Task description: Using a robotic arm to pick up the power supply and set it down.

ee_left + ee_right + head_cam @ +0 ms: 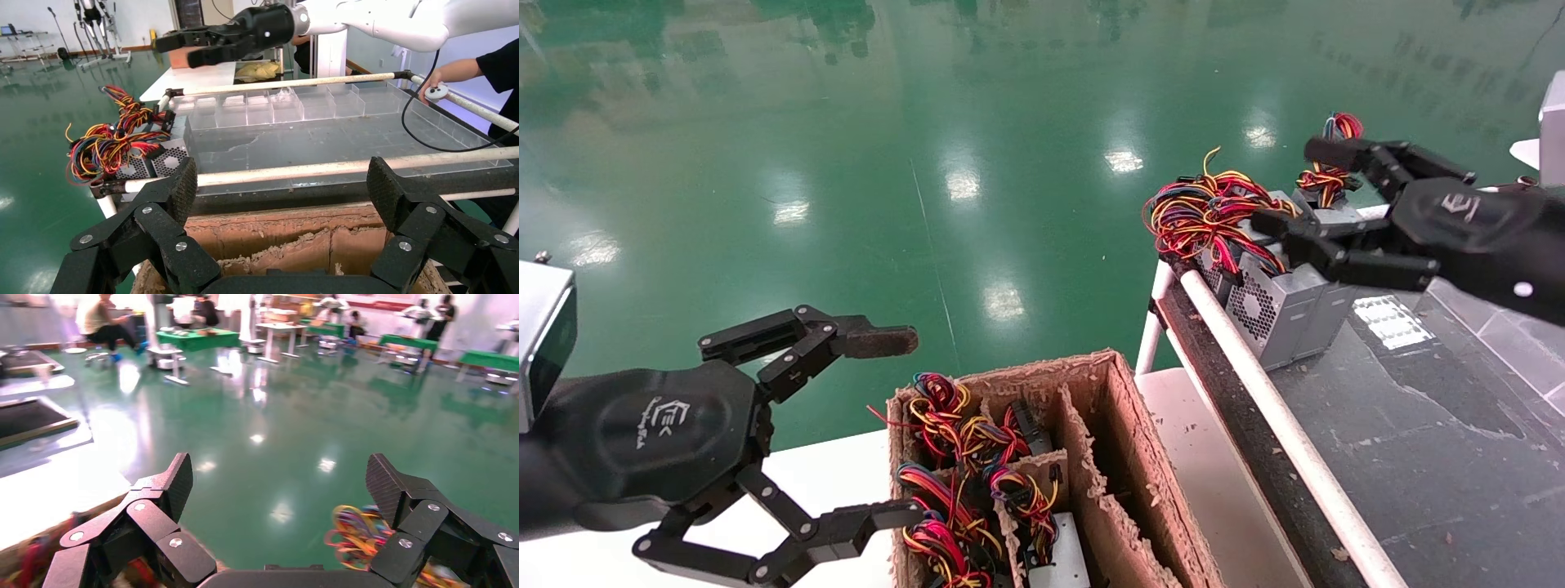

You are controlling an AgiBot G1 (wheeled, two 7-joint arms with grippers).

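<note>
Two grey power supplies with honeycomb vents stand side by side at the far end of the dark table, their red, yellow and blue wires spilling over the edge. My right gripper moves quickly well above them, open and holding nothing. The left wrist view shows that gripper high over the power supplies. In the right wrist view the right gripper faces the green floor, with only blurred wires near one finger. My left gripper, with a brownish pad, stays open beside the cardboard box.
A torn cardboard box with dividers holds several more wired power supplies. A white rail runs along the dark table's edge. Clear plastic bins line the table's far side, where a person's hand holds a controller.
</note>
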